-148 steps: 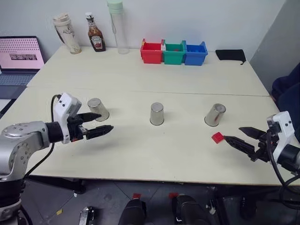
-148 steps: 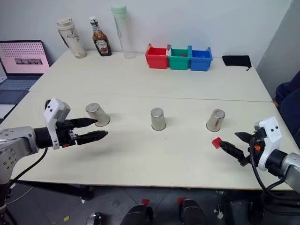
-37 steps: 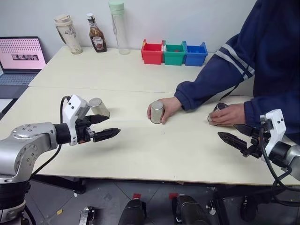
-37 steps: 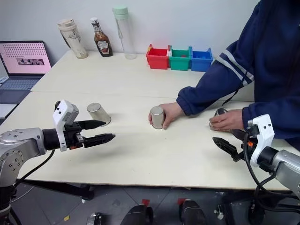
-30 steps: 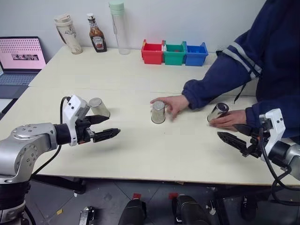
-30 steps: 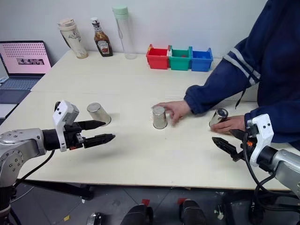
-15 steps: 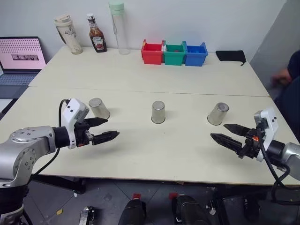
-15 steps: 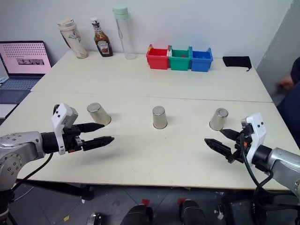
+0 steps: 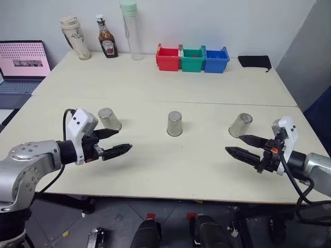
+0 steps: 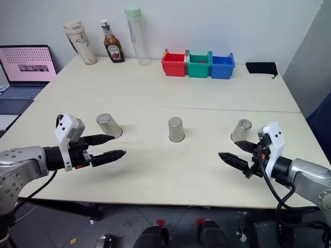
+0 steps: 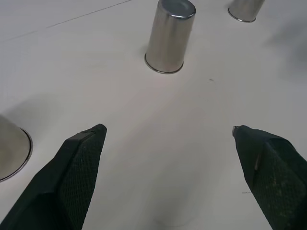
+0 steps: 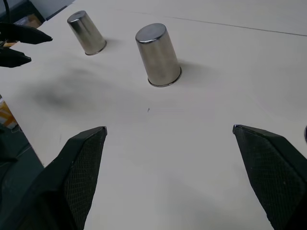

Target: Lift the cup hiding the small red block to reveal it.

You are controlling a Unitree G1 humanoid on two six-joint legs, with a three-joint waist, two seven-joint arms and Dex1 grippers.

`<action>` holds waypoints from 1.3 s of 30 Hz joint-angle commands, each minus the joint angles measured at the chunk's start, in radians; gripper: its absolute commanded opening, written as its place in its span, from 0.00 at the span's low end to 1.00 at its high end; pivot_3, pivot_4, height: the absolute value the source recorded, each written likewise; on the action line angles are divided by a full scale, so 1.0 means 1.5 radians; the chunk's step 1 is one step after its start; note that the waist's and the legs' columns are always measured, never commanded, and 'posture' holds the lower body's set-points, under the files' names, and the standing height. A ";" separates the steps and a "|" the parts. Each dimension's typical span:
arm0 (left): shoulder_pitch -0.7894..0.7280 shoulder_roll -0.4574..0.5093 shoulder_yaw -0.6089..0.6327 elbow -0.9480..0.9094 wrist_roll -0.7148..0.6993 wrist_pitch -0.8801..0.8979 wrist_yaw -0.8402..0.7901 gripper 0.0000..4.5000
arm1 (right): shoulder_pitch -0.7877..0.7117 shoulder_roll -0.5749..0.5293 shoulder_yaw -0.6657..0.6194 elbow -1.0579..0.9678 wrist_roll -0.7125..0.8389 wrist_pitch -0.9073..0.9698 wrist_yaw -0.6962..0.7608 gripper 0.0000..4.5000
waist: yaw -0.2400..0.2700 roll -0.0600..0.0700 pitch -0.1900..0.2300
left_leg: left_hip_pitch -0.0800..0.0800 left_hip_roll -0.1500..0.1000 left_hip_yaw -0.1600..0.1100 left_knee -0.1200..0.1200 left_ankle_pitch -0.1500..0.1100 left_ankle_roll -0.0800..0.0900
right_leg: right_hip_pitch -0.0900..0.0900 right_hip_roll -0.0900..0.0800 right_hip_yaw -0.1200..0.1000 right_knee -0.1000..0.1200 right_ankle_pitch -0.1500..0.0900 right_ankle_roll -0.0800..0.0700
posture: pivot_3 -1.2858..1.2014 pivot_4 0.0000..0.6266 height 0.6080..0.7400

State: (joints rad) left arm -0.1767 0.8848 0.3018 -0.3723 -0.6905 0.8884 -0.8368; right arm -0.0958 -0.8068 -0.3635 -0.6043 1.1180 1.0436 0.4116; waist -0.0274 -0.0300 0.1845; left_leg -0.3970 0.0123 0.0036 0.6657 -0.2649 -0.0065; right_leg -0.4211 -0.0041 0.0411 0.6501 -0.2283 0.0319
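Note:
Three shiny silver cups stand upside down in a row on the pale table [image 9: 155, 170]: a left cup [image 9: 108, 119], a middle cup [image 9: 175, 123] and a right cup [image 9: 240, 125]. The small red block is hidden, and I cannot tell which cup covers it. My left gripper [image 9: 124, 139] is open, hovering just in front of and to the right of the left cup. My right gripper [image 9: 234, 143] is open too, its tips just in front of the right cup. The left wrist view looks at the middle cup [image 11: 170, 36]. The right wrist view shows that same middle cup [image 12: 157, 55].
Red [image 9: 167, 57], green [image 9: 192, 58] and blue [image 9: 215, 59] bins stand at the back. Further left are a ketchup bottle [image 9: 106, 36], a tumbler [image 9: 74, 37] and a clear bottle [image 9: 129, 28]. A laptop [image 9: 23, 64] sits far left and a black pouch [image 9: 254, 61] back right.
The person's hands have let go of the middle and right cups and drawn away off the right side. My right gripper has shifted left, toward the right cup. The left gripper has stayed put.

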 commanded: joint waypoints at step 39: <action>-0.372 -0.489 -0.265 0.639 0.365 -0.574 0.172 0.67 | 0.023 0.066 0.060 -0.172 -0.006 -0.080 -0.199 1.00 | 0.015 0.000 -0.003 | -0.002 0.000 0.002 0.008 0.000 0.001 | 0.001 0.001 0.001 0.000 0.006 0.005 | 0.52 0.24 1.00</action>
State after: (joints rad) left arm -0.7079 0.1530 -0.1108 0.6016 -0.1366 0.0547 -0.5683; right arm -0.0361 -0.6934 -0.2566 -0.8452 1.0841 0.9351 0.1246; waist -0.0043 -0.0307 0.1805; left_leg -0.4005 0.0118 0.0073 0.6781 -0.2649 -0.0056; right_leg -0.4196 -0.0022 0.0420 0.6497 -0.2196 0.0391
